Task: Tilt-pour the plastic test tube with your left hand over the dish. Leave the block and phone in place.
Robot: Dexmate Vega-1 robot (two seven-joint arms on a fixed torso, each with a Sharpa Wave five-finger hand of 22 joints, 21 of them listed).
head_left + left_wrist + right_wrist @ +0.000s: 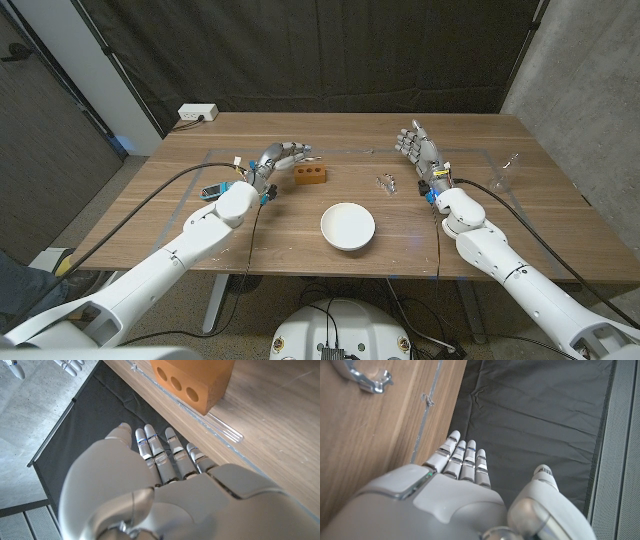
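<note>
Two robot hands hover over a wooden bench (200, 250), neither holding anything. At centre left of the head view, the left hand (279, 159) reaches toward the orange block (309, 175), its fingers (160, 452) extended side by side and gripping nothing; the left wrist view shows them pointing past the block's holed face. At upper right, the right hand (419, 146) stands raised with its fingers (462, 457) straight and close together, thumb apart, likewise empty, apparently parked out of the way since the task belongs to the left hand. A white dish (347, 225) sits at centre, nearer the robot than the block, ready to receive the pour. A small clear object (386, 183), probably the test tube, lies on the bench just behind the block and beyond the dish, close to the left hand; it is too small to be sure. Another clear item (505, 171) rests near the right edge. A blue object (213, 191) beside the left wrist may be the phone. Judging by this layout, the grasp has not begun, and the left hand must work beside the block without nudging it.
</note>
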